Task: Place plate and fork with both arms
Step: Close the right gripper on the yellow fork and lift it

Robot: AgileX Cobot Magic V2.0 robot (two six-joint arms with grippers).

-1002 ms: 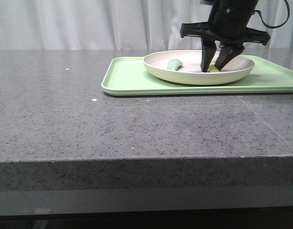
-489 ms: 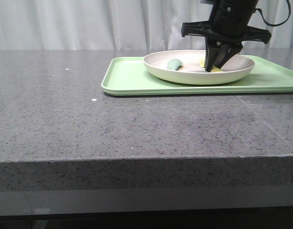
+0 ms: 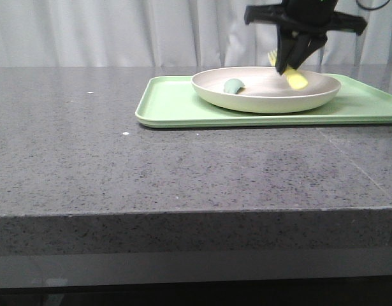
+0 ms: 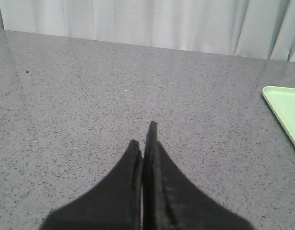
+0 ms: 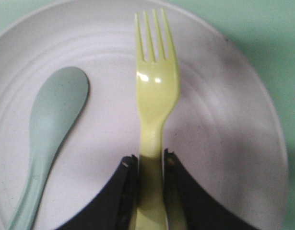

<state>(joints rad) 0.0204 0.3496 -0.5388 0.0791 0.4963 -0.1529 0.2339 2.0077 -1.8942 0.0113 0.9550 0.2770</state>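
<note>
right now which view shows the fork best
The right wrist view: the fork fills it, tines and handle clear, clamped by the right gripper. The front view shows only a blurred yellow bit; the left wrist view shows none.

Fork [image 5: 156,91]: pale-yellow plastic, smooth, glossy highlight below the tines. Plate [image 5: 224,124]: off-white, matt, faint concentric ridges. Spoon [image 5: 53,124]: muted green, smooth, satin. Tray [image 3: 176,105]: light green, smooth, low sheen. Table [image 3: 183,172]: dark speckled stone look, polished. Fingers [image 4: 154,177]: black, matt.
</note>
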